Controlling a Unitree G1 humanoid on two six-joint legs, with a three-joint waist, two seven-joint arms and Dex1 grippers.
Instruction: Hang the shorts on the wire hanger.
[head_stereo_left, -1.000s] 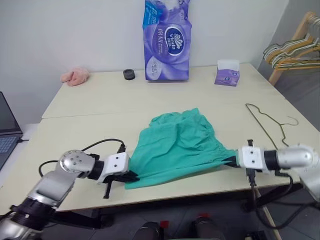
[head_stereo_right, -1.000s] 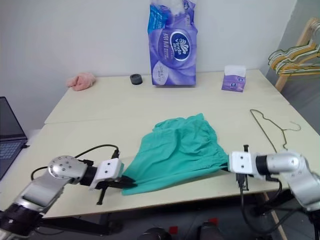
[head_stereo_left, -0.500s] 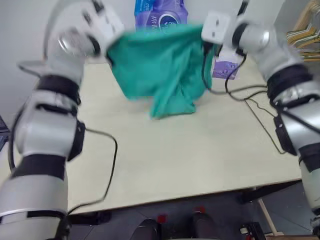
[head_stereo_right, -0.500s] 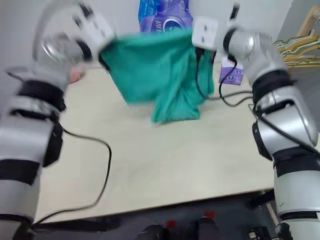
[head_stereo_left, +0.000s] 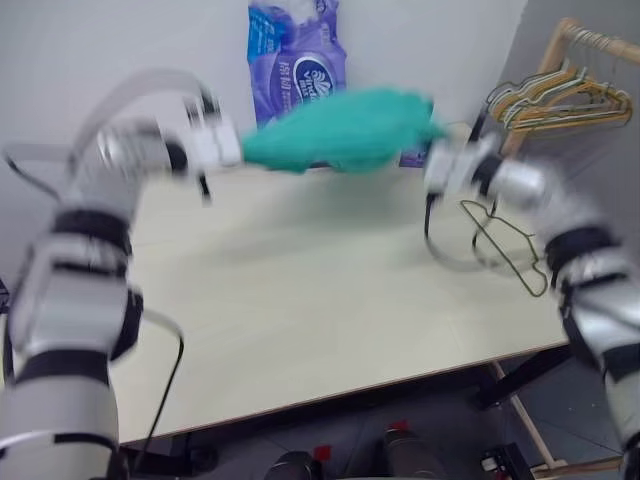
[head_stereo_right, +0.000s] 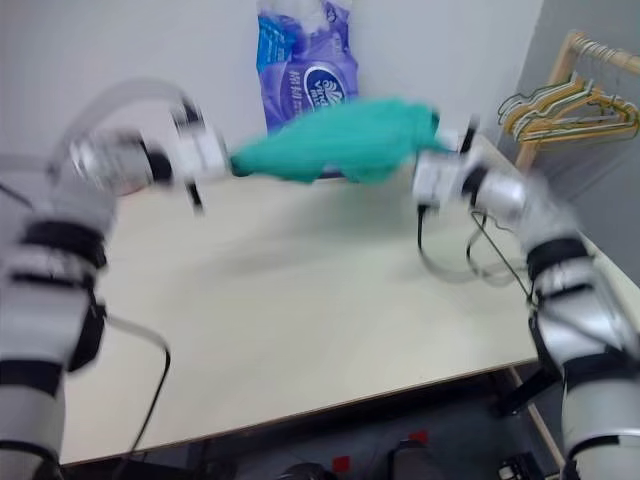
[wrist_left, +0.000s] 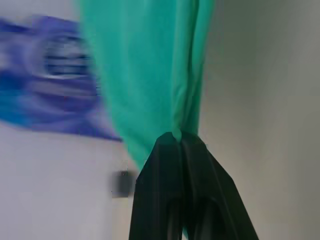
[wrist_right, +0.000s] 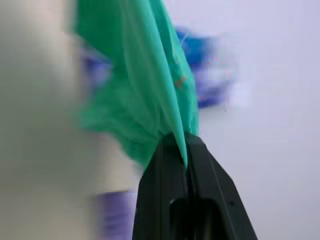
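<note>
Teal shorts (head_stereo_left: 340, 128) hang stretched in the air above the desk (head_stereo_left: 330, 290), each end clamped in a pincer, left (wrist_left: 178, 137) and right (wrist_right: 181, 142). Your thin grips could slip, and the wire hanger (head_stereo_left: 500, 240) lies well aside.

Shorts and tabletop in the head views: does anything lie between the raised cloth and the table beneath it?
No. The shorts hang stretched between the left gripper and the right gripper, above bare table; both eye views show it.

The shorts (head_stereo_left: 340, 130) hang above the table (head_stereo_left: 300, 300), between both grippers; the wire hanger (head_stereo_left: 505, 245) lies right.
</note>
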